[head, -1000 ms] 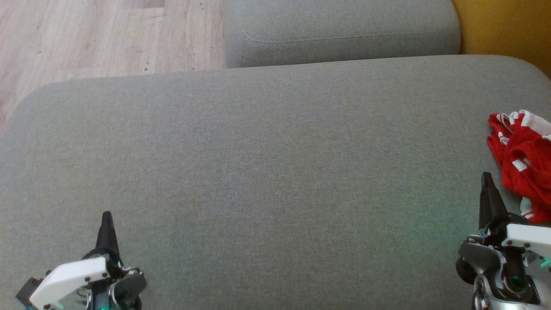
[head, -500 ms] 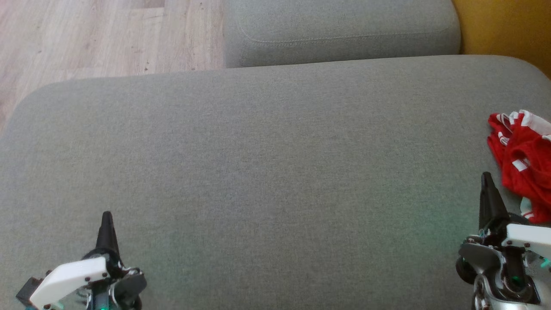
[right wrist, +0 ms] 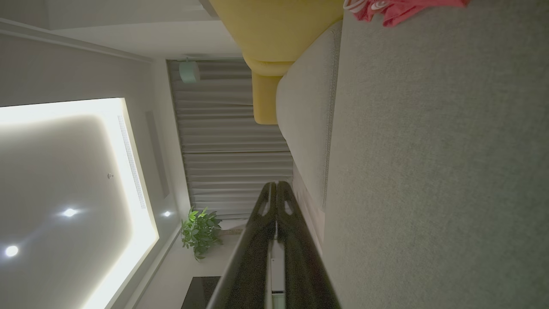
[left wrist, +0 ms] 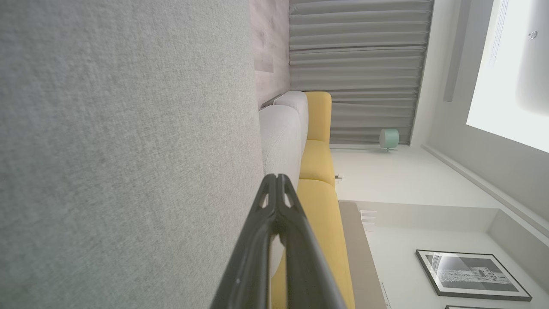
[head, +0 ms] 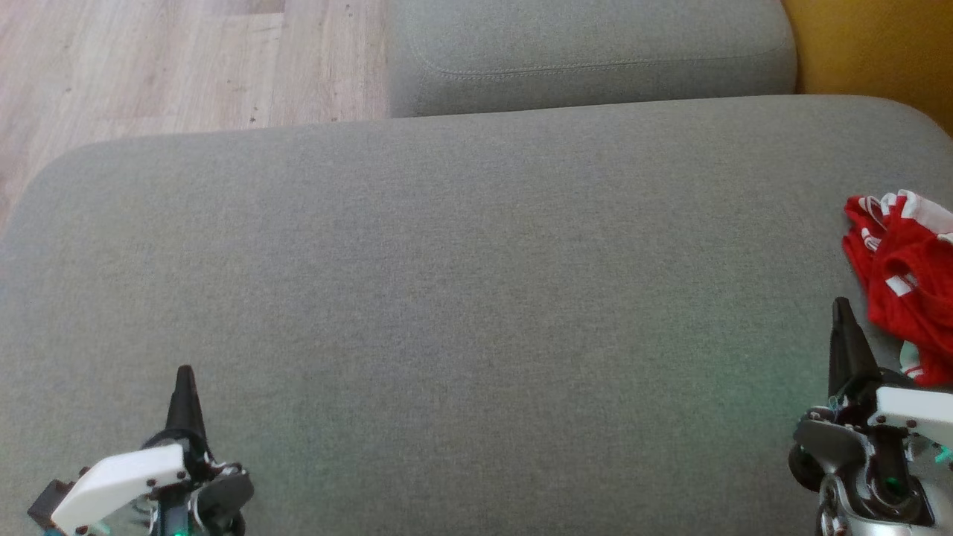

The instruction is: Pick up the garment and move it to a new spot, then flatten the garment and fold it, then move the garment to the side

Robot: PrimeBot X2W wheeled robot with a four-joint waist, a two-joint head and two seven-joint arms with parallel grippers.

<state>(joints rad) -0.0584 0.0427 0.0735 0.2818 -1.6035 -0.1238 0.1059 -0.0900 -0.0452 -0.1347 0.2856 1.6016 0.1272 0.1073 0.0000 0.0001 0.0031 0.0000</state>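
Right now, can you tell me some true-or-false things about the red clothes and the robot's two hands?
1. The red garment lies crumpled on the grey cushion. True.
2. The right gripper is holding the garment. False: its jaws are shut with nothing between them, and the garment lies beside it.
3. The left gripper is shut. True.
4. The garment is closer to the left gripper than to the right one. False: it lies at the right edge of the head view, next to the right gripper and far from the left one.
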